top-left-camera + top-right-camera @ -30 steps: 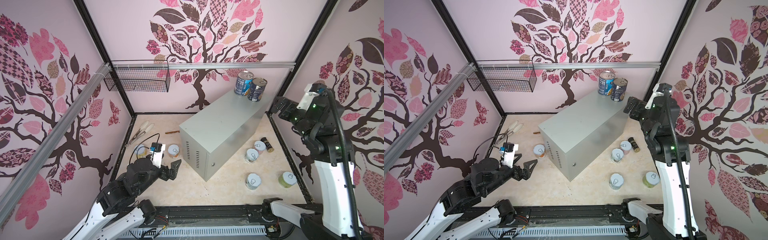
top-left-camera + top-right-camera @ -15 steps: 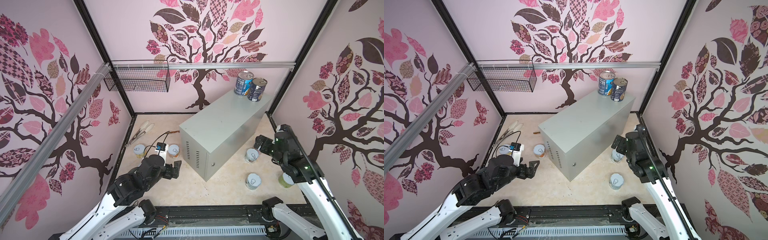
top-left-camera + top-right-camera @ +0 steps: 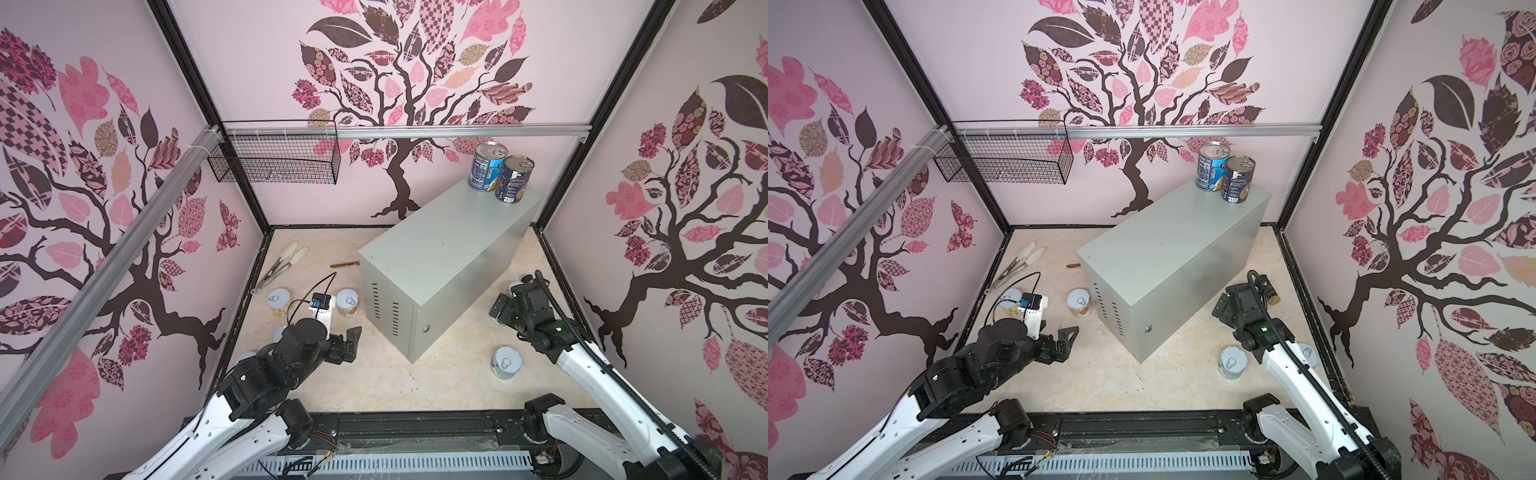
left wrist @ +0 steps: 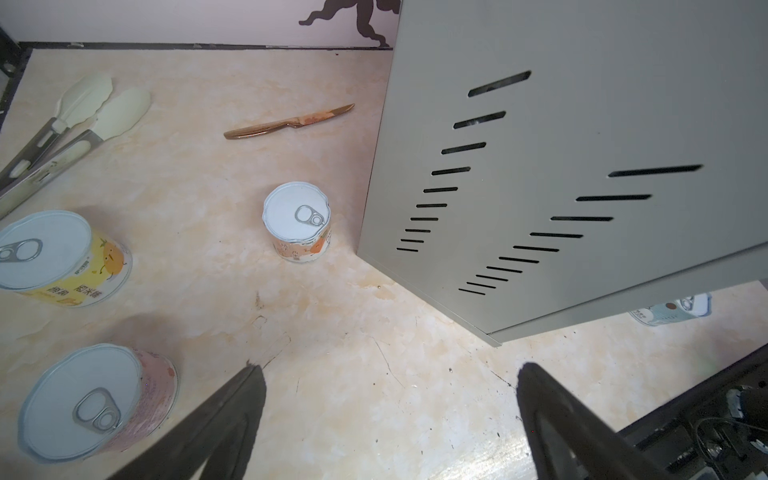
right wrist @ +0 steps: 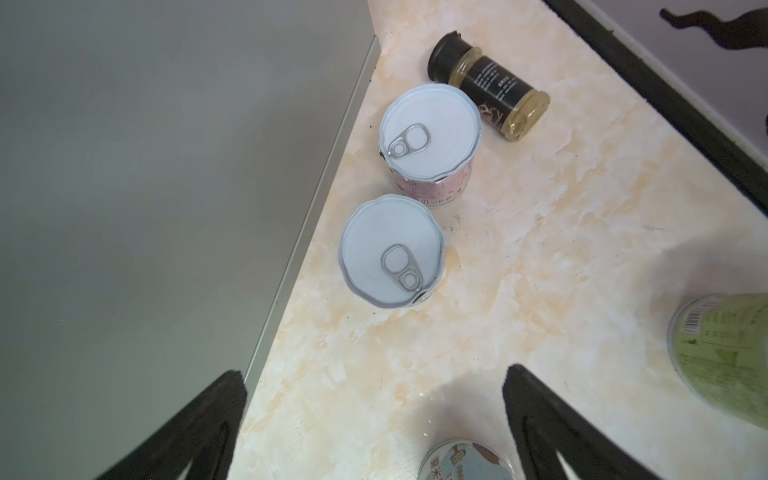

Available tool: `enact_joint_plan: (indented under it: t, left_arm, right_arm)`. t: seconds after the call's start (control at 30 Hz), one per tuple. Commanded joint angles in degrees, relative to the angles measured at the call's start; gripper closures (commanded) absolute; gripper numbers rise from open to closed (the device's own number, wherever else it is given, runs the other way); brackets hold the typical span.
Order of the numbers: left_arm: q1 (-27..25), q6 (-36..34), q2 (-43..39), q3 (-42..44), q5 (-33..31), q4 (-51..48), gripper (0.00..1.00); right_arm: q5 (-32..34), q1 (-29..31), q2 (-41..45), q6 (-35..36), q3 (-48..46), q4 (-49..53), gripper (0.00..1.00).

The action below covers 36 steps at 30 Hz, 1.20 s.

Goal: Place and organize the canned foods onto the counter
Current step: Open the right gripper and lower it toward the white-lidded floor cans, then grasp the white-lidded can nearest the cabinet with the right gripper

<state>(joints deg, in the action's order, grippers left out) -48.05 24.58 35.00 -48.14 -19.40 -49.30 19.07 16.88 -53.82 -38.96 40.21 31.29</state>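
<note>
Cans with silver lids and pastel labels (image 5: 390, 249), two short ones, are sitting just beyond the wide-spread, empty right gripper (image 5: 374, 372), beside the large grey metal cabinet (image 3: 440, 257), and a short orange-labelled can (image 4: 297, 220) is sitting beyond the equally spread, empty left gripper (image 4: 390, 368). Two taller dark-blue cans (image 3: 486, 166) are resting on the cabinet's far top corner, above a beige marbled floor (image 3: 374, 382) enclosed by pink tree-patterned walls (image 3: 249, 62). Since a second ago the right arm (image 3: 590, 374) has been dropping from beside those tall cans towards the floor, while the left gripper is barely shifting.
</note>
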Motion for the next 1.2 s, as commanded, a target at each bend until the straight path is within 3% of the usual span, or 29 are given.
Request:
enact_joint_plan:
  t: [0.0, 0.23, 0.4, 0.57, 0.83, 1.0, 1.17]
  left_arm:
    - [0.06, -1.11, 0.39, 1.65, 0.98, 1.67, 0.02]
    - [-2.23, -1.39, 1.00, 1.60, 0.53, 1.49, 0.02]
    - [-4.31, -1.39, 1.64, 1.47, 0.13, 1.14, 0.02]
    - [-5.11, -1.56, 0.65, 1.52, 0.09, 1.28, 0.02]
    - [-5.20, -1.46, -0.98, 1.73, -0.76, 1.32, 0.02]
    - [-5.21, -1.30, -1.42, 1.67, -1.92, 0.93, 0.02]
    - [-4.88, -1.33, -1.80, 1.82, -2.03, 1.27, 0.02]
  right_arm:
    - [0.73, 0.34, -2.52, -1.40, -1.79, -4.76, 0.00]
    - [2.49, 0.34, -9.58, 0.53, -2.85, -9.62, 0.00]
    - [7.01, 0.34, -12.12, 3.40, 1.10, -4.93, 0.00]
    - [5.41, 0.36, -12.54, 3.34, -3.09, -8.05, 0.00]
    - [4.80, 0.34, -18.75, -0.83, -1.80, -15.82, 0.00]
    - [6.39, 0.26, -24.83, 0.04, 1.01, -16.02, 0.00]
    - [9.14, -0.93, -24.86, 1.54, -0.86, -18.67, 0.00]
